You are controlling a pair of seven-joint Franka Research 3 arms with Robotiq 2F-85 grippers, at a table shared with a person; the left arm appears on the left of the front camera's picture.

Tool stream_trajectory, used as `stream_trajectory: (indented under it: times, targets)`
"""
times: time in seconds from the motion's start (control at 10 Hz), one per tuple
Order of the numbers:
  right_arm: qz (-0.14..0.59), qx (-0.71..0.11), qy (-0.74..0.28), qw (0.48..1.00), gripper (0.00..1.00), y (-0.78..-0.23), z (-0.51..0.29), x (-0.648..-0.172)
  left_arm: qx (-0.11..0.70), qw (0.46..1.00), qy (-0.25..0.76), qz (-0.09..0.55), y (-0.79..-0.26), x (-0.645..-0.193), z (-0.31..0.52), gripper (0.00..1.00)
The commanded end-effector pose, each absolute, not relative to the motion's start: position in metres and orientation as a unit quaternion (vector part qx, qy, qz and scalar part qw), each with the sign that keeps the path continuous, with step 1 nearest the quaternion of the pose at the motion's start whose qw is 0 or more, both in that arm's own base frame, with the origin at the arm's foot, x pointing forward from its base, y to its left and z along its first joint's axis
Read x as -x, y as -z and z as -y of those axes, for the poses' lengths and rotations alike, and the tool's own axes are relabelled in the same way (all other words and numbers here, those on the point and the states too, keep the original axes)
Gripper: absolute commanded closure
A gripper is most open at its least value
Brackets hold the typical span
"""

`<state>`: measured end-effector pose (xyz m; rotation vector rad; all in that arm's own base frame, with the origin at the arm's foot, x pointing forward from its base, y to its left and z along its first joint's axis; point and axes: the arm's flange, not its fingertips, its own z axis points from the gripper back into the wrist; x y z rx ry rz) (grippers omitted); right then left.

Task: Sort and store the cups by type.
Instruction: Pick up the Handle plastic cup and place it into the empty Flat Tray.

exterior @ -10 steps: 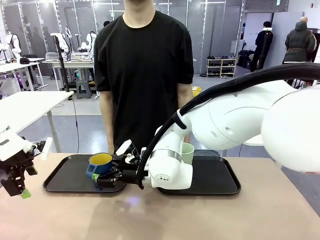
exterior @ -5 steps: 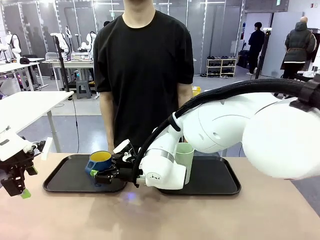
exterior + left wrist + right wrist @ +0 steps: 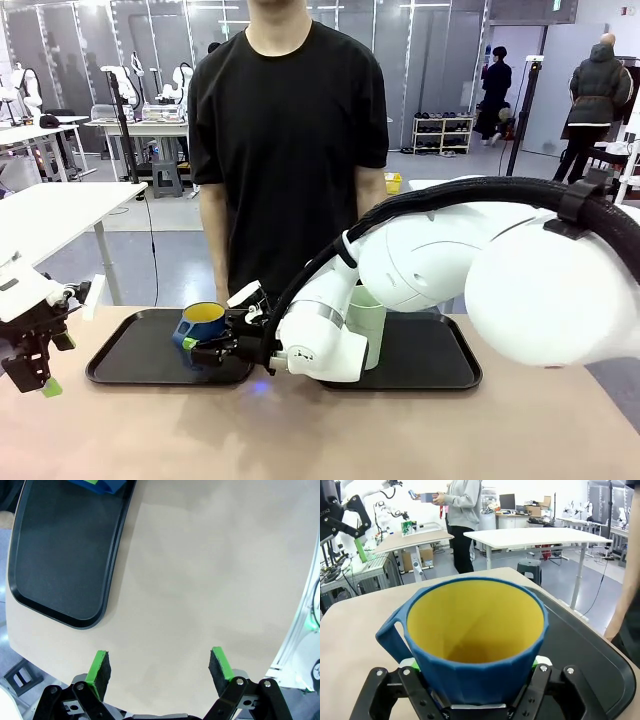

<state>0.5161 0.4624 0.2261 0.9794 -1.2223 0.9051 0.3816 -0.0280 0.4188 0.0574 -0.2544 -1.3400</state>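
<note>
Right pincer (image 3: 190, 350) clenched on the blue mug (image 3: 201, 322), low across its faceted wall, over the left tray (image 3: 120, 366). Mug looks rigid, light and empty; the smooth wall may slip, so a grip below the handle seems sound. Green tumbler (image 3: 367, 322) stands on the right tray (image 3: 440, 362). Left pincer (image 3: 159, 666) released, above bare bench (image 3: 210, 570).
</note>
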Motion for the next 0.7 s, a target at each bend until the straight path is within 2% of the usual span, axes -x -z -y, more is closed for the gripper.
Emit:
stream_trajectory:
  times: [0.0,0.6]
  targets:
    - [0.545,-0.400,-0.392,0.624,0.26,-0.221,-0.472,-0.519,-0.037,0.779,0.615,0.114,-0.420,-0.382,0.028,0.00]
    - [0.544,-0.378,-0.391,0.639,0.26,-0.210,-0.474,-0.523,-0.037,0.779,0.615,0.114,-0.420,-0.382,0.028,0.00]
